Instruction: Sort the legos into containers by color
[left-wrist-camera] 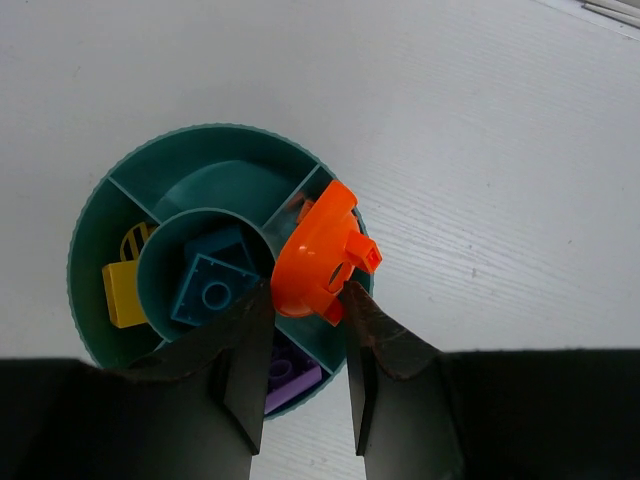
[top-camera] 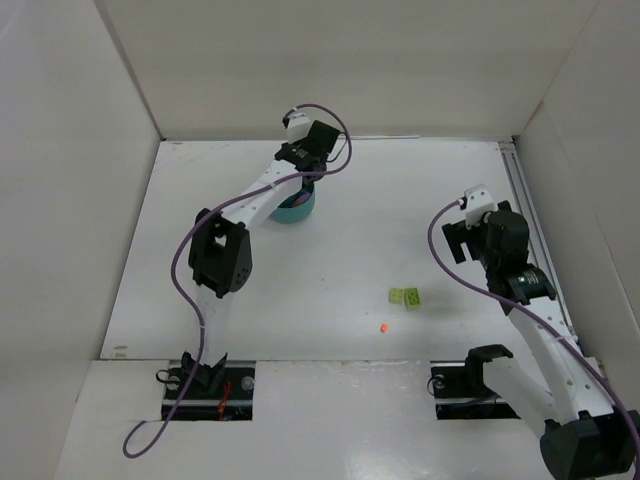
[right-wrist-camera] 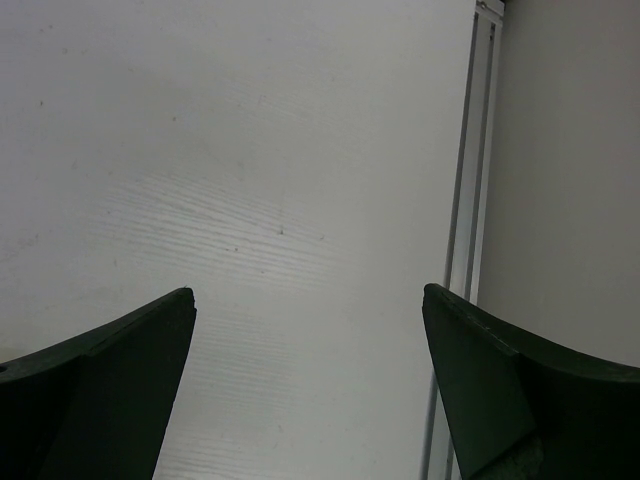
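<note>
item: orange lego piece [left-wrist-camera: 318,255], a curved shell with a square stud.
location: pinched at its lower edge in the left claw [left-wrist-camera: 306,296], hanging over the teal dish [left-wrist-camera: 230,185], above the wedge where another orange bit [left-wrist-camera: 300,206] shows.
handling, as i judge it: light, stiff, smooth plastic; the rounded form could swivel between the fingers (a flat face or the stud would be the surer hold).
dish also holds: a teal brick [left-wrist-camera: 212,290] in the centre cup, a yellow piece [left-wrist-camera: 122,293], a purple brick [left-wrist-camera: 287,376].
loose on the table [top-camera: 350,230]: lime green legos [top-camera: 406,297], a tiny orange speck [top-camera: 384,327].
right claw [right-wrist-camera: 310,330]: spread wide, holding nothing.
</note>
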Controlling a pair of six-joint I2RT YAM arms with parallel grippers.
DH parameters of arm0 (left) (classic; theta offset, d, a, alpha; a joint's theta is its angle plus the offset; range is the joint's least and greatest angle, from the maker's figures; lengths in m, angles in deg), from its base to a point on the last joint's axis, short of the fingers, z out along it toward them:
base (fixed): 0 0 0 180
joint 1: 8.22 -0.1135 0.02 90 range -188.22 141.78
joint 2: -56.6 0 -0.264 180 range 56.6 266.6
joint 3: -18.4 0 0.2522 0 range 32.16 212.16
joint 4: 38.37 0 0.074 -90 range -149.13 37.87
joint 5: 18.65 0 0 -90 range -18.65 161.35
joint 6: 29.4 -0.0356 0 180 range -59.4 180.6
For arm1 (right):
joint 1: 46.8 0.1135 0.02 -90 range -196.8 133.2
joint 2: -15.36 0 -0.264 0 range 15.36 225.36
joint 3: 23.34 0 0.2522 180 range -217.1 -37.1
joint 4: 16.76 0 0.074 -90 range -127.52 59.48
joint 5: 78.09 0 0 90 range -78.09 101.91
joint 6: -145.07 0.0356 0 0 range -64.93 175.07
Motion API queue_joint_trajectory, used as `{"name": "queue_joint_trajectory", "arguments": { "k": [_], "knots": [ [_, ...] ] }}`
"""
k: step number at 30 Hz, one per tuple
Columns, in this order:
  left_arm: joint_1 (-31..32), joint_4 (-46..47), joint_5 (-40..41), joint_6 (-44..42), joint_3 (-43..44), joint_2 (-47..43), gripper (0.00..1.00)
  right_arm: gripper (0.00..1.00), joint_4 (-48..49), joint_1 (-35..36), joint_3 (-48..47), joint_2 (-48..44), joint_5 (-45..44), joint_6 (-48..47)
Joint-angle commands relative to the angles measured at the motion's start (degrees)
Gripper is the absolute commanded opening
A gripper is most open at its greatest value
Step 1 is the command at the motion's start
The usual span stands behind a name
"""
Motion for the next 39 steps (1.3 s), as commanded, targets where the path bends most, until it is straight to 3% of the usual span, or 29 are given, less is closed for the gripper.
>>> {"name": "queue_joint_trajectory", "arguments": {
  "k": [1, 11, 26, 33, 39],
  "knots": [
    [0.1, -3.1, 3.0, 0.8, 4.5, -0.3, 0.16, 1.0, 2.6, -1.0, -0.9, 0.1, -1.2, 0.0],
    [0.1, -4.7, 5.0, 0.7, 6.9, 2.3, 0.19, 1.0, 2.6, -1.0, -0.9, 0.6, -1.2, 0.0],
    [0.1, -4.7, 4.5, -0.3, 6.9, 4.0, 0.31, 1.0, 2.1, -1.0, -0.9, 1.1, -1.2, 0.0],
    [0.1, -4.7, 4.5, -0.4, 6.9, 4.0, 0.43, 1.0, 2.1, -1.0, -0.9, 1.7, -1.2, 0.0],
    [0.7, -4.2, 4.5, -1.0, 6.9, 2.9, 0.43, 1.0, 2.1, -1.0, -0.9, 1.7, 0.6, -0.5]
  ]
}}
